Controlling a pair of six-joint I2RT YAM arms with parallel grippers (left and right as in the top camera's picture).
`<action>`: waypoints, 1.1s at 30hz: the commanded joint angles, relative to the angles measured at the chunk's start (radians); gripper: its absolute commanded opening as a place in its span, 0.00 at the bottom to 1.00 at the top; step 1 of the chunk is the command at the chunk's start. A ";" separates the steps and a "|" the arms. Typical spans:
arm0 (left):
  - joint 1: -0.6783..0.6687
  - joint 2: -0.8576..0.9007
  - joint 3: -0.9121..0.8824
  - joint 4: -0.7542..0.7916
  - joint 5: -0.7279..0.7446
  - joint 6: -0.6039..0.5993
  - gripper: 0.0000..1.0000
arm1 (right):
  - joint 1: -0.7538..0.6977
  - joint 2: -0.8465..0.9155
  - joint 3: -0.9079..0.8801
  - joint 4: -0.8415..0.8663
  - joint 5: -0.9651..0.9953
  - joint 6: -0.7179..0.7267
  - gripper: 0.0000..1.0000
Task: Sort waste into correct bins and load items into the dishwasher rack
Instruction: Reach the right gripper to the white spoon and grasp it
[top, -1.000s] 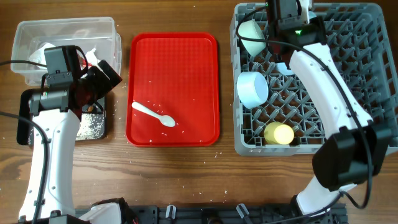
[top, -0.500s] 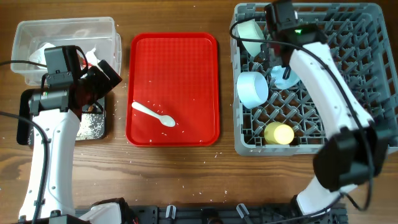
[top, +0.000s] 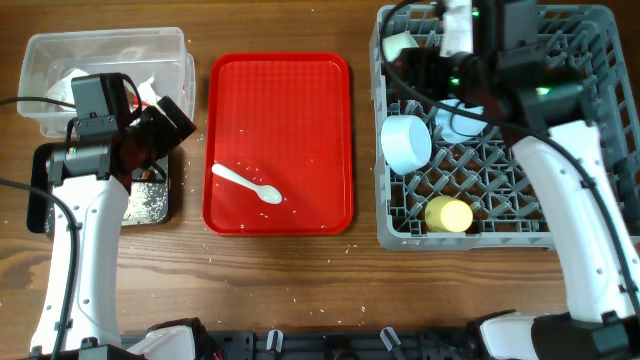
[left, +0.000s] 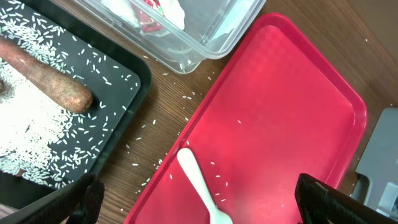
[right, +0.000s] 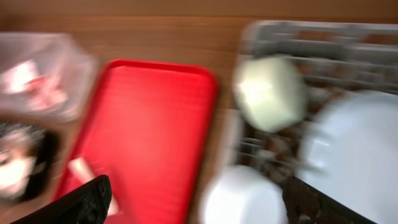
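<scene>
Where end effector (left: 198, 186) points, spoon (left: 189, 171) lies.

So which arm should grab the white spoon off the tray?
Left, probably: the spoon lies left on the red tray, near the jaws of the left arm; the right arm is over the rack.

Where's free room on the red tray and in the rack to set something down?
Red tray: the far half, beyond the white spoon, is free. Dishwasher rack: the right side, past the right arm, shows only pegs. Its left side is crowded: green bowl, blue bowl, plate, yellow cup.
</scene>
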 joint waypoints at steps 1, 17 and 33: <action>-0.006 0.003 -0.001 0.003 -0.006 0.012 1.00 | 0.137 0.113 0.005 0.022 -0.162 -0.001 0.89; -0.006 0.003 -0.001 0.003 -0.006 0.012 1.00 | 0.518 0.664 0.004 0.096 -0.112 -0.129 0.65; -0.006 0.003 -0.001 0.003 -0.006 0.012 1.00 | 0.518 0.681 -0.071 0.200 -0.158 0.028 0.54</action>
